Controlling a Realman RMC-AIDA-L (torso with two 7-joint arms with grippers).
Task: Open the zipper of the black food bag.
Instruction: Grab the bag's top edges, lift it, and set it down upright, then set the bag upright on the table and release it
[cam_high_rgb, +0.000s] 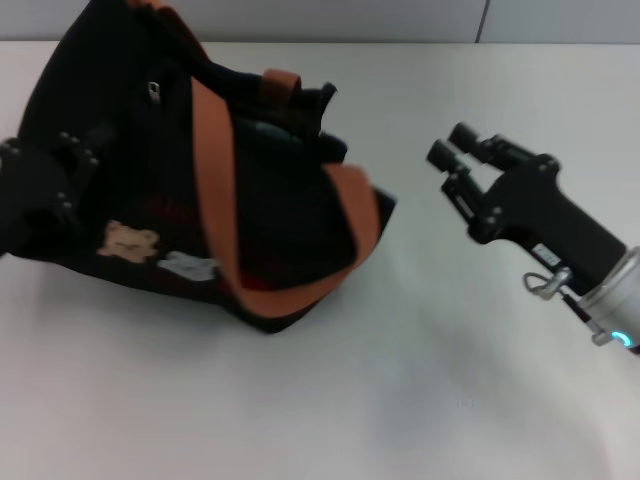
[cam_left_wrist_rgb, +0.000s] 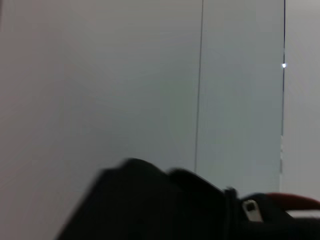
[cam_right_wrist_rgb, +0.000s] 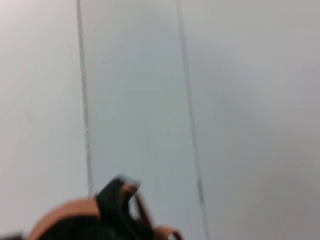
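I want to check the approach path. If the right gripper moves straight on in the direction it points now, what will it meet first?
Probably the black food bag. The right gripper points across the bare table toward the bag's near end, by the orange strap. Its height is unclear, so it may pass over.

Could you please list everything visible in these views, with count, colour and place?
black food bag: one, black, left half of the table, top sagging.
orange straps: two, orange, draped across the bag.
bear patch: one, tan, on the bag's near side.
cloud patch: one, white, beside the bear.
zipper pull: one, silvery, near the bag's top far edge.
table: one, white, under everything.
left gripper: one, black, against the bag's left end.
right gripper: one, black, right of the bag, apart from it, fingers nearly closed.
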